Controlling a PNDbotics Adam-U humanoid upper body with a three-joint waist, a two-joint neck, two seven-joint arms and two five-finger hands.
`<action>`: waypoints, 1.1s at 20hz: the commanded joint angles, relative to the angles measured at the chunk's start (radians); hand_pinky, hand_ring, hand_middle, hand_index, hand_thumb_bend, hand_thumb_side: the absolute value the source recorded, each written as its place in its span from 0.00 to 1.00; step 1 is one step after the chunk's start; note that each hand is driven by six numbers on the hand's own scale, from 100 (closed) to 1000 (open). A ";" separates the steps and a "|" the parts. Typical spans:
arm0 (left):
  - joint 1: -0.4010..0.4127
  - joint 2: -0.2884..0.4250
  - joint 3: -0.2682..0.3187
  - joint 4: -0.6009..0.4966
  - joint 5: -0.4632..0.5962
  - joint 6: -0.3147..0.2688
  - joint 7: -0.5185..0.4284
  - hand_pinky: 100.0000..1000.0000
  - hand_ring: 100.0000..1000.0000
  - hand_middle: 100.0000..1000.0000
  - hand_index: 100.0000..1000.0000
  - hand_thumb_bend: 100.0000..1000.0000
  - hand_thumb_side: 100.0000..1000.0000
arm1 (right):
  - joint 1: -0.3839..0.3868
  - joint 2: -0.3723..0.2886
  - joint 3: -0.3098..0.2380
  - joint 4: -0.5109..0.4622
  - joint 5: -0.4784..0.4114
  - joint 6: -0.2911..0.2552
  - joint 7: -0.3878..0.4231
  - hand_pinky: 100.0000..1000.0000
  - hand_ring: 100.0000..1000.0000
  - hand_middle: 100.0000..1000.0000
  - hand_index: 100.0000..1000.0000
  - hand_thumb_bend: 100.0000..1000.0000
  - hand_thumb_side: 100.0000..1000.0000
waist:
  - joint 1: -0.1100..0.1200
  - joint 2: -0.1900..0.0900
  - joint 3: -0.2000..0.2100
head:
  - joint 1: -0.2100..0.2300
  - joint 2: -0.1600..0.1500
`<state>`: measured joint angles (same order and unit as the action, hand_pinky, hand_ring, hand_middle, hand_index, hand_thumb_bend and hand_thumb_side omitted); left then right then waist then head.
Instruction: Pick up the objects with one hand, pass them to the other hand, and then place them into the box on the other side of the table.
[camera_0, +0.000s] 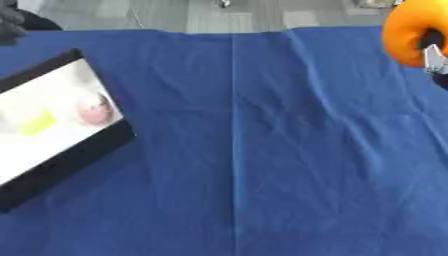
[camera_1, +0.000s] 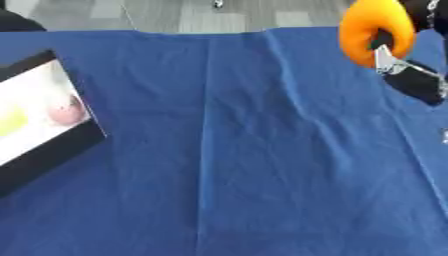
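Blue cloth (camera_0: 262, 175), box (camera_0: 66, 152) cropped, right hand (camera_1: 411, 75) half-hidden behind orange object (camera_1: 372, 30)

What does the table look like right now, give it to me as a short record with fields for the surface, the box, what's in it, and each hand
surface: blue cloth covering the table
box: black-rimmed, white inside, at the left edge
box contents: a yellow-green thing and a pinkish round thing
right hand: upper right, fingers curled on an orange object, raised above the cloth
left hand: partly in view at the upper left edge
transfer: orange object not yet passed or boxed
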<state>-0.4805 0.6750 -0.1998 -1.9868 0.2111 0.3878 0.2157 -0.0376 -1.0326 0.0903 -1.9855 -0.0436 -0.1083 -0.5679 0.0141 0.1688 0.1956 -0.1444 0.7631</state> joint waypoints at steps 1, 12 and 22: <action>-0.028 0.049 0.023 -0.013 0.020 0.003 0.008 0.75 0.63 0.58 0.74 0.00 0.54 | -0.025 0.021 0.027 -0.015 -0.008 0.009 0.055 0.57 0.41 0.35 0.57 0.00 0.00 | 0.007 -0.038 -0.005 | 0.013 0.007; -0.107 0.075 0.020 -0.013 0.048 -0.015 -0.027 0.75 0.64 0.59 0.74 0.00 0.51 | -0.138 0.136 0.157 -0.015 0.046 0.053 0.101 0.57 0.41 0.35 0.57 0.00 0.00 | 0.010 -0.075 -0.010 | 0.015 0.007; -0.241 0.121 -0.041 -0.013 -0.001 0.010 -0.179 0.76 0.66 0.62 0.76 0.00 0.43 | -0.210 0.190 0.267 -0.015 0.146 0.024 0.058 0.57 0.41 0.36 0.57 0.00 0.00 | 0.014 -0.086 -0.005 | 0.032 0.007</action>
<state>-0.7023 0.7591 -0.2389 -1.9873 0.2219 0.3895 0.0598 -0.2324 -0.8289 0.3567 -1.9854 0.0891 -0.0809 -0.5024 0.0141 0.1135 0.1909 -0.1182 0.7646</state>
